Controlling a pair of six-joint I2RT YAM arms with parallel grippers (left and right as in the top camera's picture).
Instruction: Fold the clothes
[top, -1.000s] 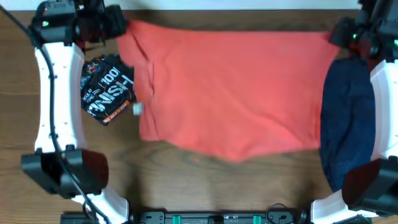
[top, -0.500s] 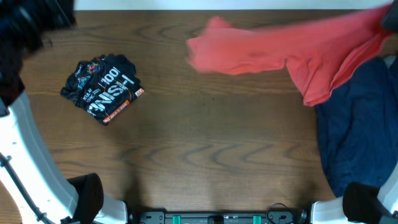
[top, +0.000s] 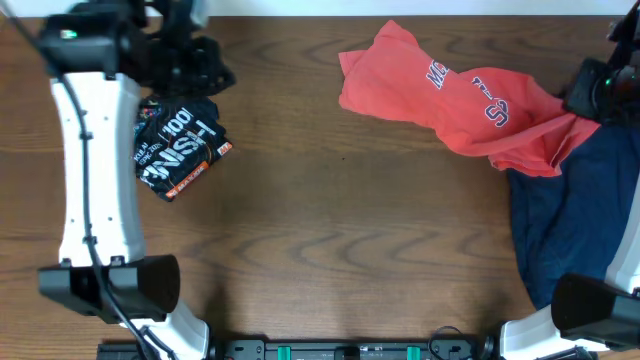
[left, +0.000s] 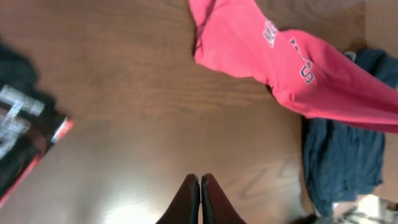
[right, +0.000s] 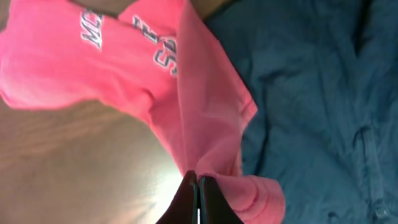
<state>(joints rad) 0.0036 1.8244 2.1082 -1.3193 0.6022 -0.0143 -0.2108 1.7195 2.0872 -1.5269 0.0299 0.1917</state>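
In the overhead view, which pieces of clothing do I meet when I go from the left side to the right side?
folded black shirt → red shirt → dark blue garment

Wood-grain table, brown and smooth, with a soft sheen. The red shirt is matt, crumpled cloth with printed lettering, the navy garment is matt wrinkled cloth, and the black shirt is printed cloth. The white arm shell looks like smooth plastic.
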